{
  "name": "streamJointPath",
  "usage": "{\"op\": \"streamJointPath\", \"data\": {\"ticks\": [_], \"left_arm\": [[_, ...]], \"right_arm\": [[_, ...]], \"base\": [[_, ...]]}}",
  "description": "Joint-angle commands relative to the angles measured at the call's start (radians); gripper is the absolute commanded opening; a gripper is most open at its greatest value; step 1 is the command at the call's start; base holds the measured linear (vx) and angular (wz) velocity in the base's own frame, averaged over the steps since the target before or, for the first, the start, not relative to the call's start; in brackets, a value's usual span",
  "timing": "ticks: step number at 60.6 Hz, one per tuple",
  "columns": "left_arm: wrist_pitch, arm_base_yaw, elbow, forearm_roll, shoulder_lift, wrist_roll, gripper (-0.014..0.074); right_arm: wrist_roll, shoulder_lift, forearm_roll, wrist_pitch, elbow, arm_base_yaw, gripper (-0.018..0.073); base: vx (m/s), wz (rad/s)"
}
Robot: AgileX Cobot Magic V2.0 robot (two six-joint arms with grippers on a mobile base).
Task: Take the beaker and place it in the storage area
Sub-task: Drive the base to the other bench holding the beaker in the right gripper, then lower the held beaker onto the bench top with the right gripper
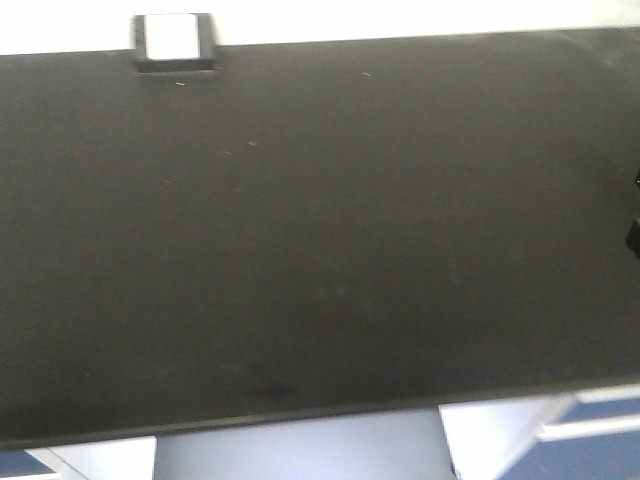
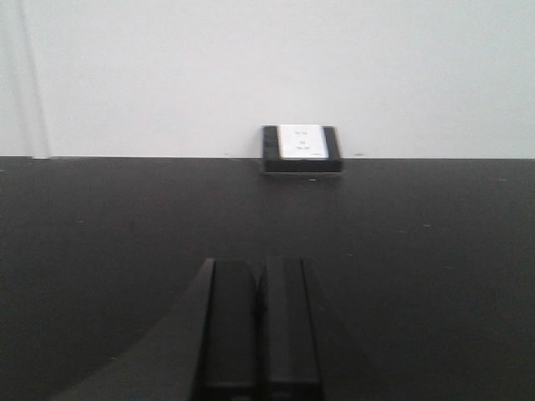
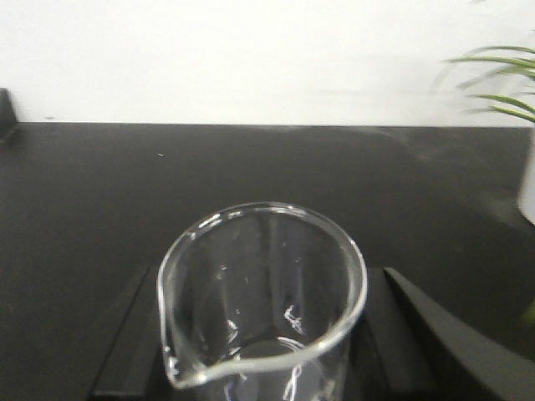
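Observation:
The beaker [image 3: 261,292], small and of clear glass, stands upright between the black fingers [image 3: 127,334] of my right gripper [image 3: 263,342], its pouring lip toward the camera. The gripper is shut on it, over the storage area [image 3: 251,159], a matte black benchtop. In the front view the storage area [image 1: 320,250] fills the frame and neither the beaker nor the left gripper shows. My left gripper [image 2: 260,334] is shut and empty, low above the storage area [image 2: 117,234].
A small black box with a white face [image 1: 174,42] sits at the bench's rear edge against the white wall, and is also seen as the box [image 2: 302,149] ahead of the left gripper. A potted plant [image 3: 495,79] stands at the far right. Blue cabinets [image 1: 600,440] lie below the front edge.

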Motion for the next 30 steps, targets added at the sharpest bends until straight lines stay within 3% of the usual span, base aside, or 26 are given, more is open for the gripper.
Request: {"op": "streamJointPath", "data": {"ticks": [1,13,30], "left_arm": [[-0.085,-0.006,0.022,-0.006,-0.018,-0.006,-0.0008],[-0.085,-0.006,0.022,-0.006,-0.018,-0.006,-0.0008],[-0.085,-0.006,0.022,-0.006,-0.018,-0.006,-0.0008]], "right_arm": [[-0.006,0.001,-0.017,-0.08,-0.029,-0.004,-0.0003],[-0.006,0.001,-0.017,-0.08,-0.029,-0.004,-0.0003],[-0.006,0.001,-0.017,-0.08,-0.029,-0.004,-0.0003]], "base": [[0.24,0.46],[0.16,0.31],[0.02,0.06]]}}
